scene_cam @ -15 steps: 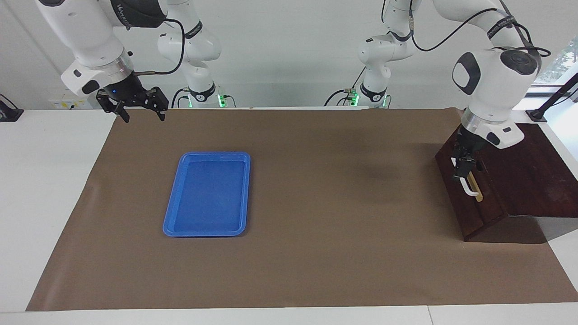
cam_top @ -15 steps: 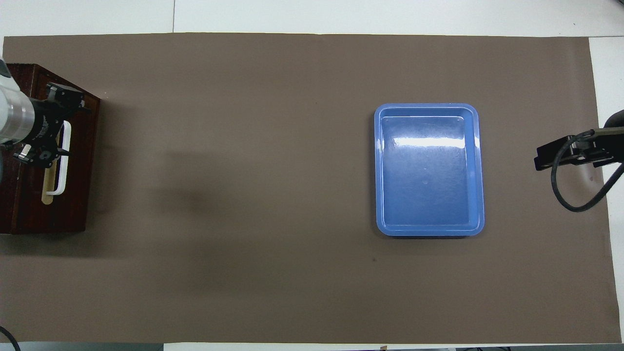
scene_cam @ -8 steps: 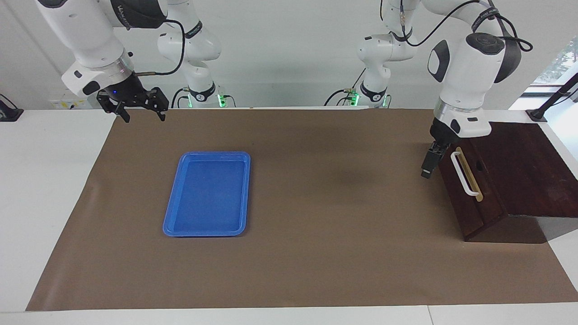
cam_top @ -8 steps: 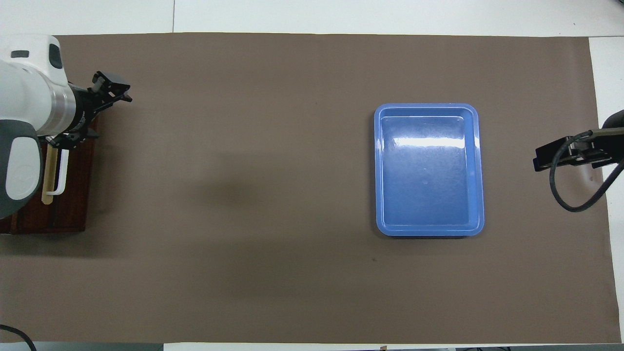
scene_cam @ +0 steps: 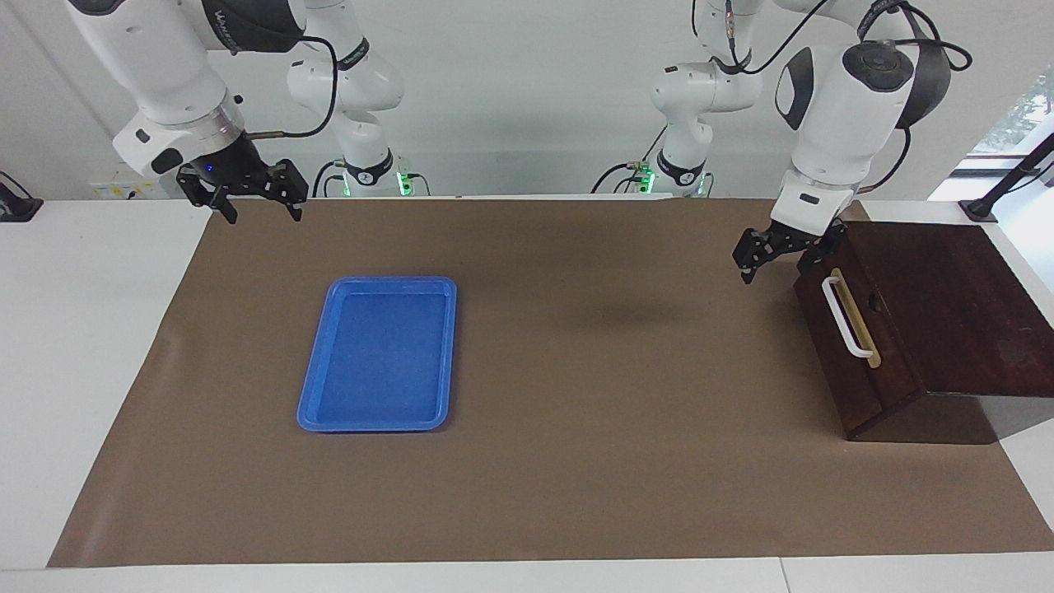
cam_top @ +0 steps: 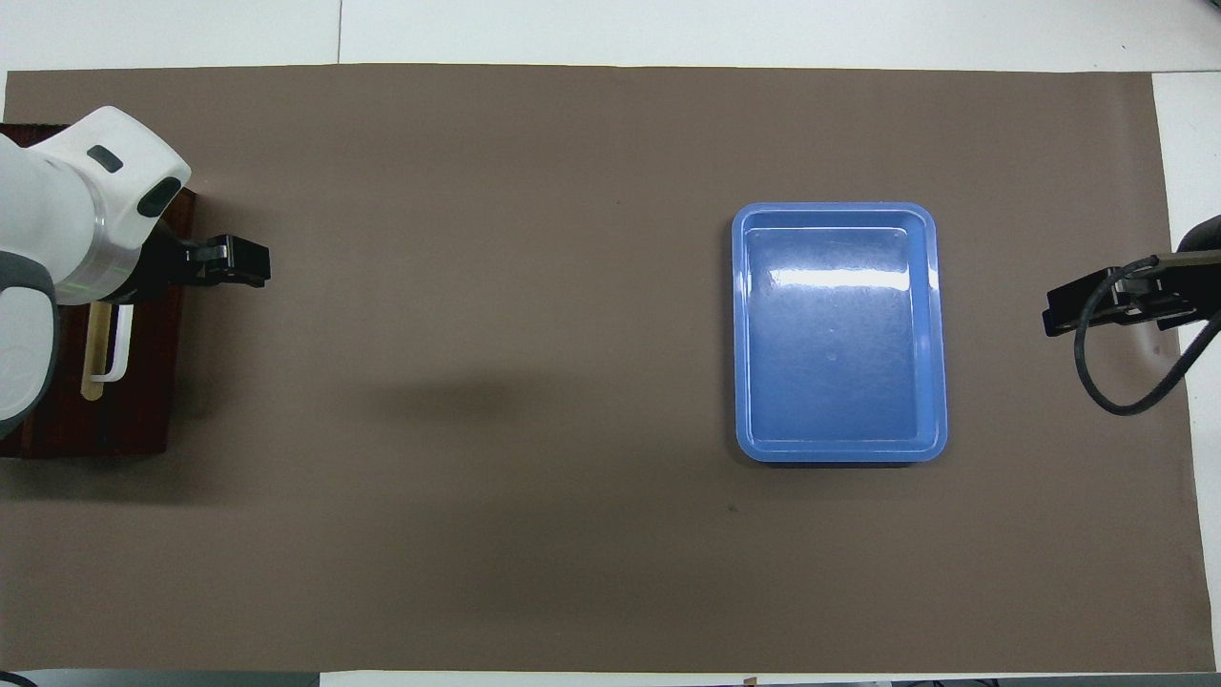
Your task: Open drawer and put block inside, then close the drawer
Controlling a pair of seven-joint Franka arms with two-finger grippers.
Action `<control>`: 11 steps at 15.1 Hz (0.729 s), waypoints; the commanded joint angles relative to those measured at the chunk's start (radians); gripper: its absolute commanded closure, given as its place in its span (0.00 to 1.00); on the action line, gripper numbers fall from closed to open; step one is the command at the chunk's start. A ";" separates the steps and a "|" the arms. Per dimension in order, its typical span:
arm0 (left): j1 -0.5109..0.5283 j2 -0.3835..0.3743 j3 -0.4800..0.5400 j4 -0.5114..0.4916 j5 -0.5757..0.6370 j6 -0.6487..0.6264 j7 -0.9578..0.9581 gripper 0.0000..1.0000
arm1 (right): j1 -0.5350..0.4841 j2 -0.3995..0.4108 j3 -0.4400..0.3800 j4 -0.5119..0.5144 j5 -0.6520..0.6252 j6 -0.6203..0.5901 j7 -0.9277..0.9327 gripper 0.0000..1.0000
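Observation:
The dark wooden drawer [scene_cam: 860, 362] sits pushed flush into its box at the left arm's end of the table, with its white bar handle [scene_cam: 845, 318] and tan strip showing. It also shows in the overhead view [cam_top: 148, 401], partly under the left arm. My left gripper [scene_cam: 778, 265] is open and empty, in the air beside the drawer's front and clear of the handle; it also shows in the overhead view [cam_top: 238, 264]. My right gripper [scene_cam: 262, 212] is open and empty and waits over the mat's edge at the right arm's end [cam_top: 1111, 301]. No yellow block is in view.
A flat blue tray [scene_cam: 449, 354] lies empty on the brown mat [scene_cam: 617, 461] toward the right arm's end; it also shows in the overhead view [cam_top: 742, 334]. The dark box [scene_cam: 947, 305] stands at the mat's edge.
My left gripper left the white handle, rose and swung away from the drawer front, and turned with its fingers still open. The drawer stayed shut. The right arm has not moved.

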State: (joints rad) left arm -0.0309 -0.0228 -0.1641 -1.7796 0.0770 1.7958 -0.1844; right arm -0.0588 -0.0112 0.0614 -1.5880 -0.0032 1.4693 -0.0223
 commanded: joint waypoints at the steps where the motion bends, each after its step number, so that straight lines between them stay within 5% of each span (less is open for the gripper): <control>1: 0.008 -0.058 0.011 -0.006 -0.034 -0.087 0.077 0.00 | -0.016 -0.016 0.011 -0.020 -0.004 0.000 0.013 0.00; 4: 0.015 -0.112 0.023 -0.009 -0.048 -0.179 0.094 0.00 | -0.016 -0.016 0.011 -0.020 -0.004 0.000 0.015 0.00; 11: 0.064 -0.120 0.029 0.005 -0.085 -0.151 0.088 0.00 | -0.016 -0.015 0.011 -0.018 -0.004 0.000 0.018 0.00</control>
State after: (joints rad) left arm 0.0102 -0.1459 -0.1347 -1.7790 0.0134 1.6396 -0.1096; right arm -0.0588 -0.0113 0.0608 -1.5892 -0.0032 1.4693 -0.0218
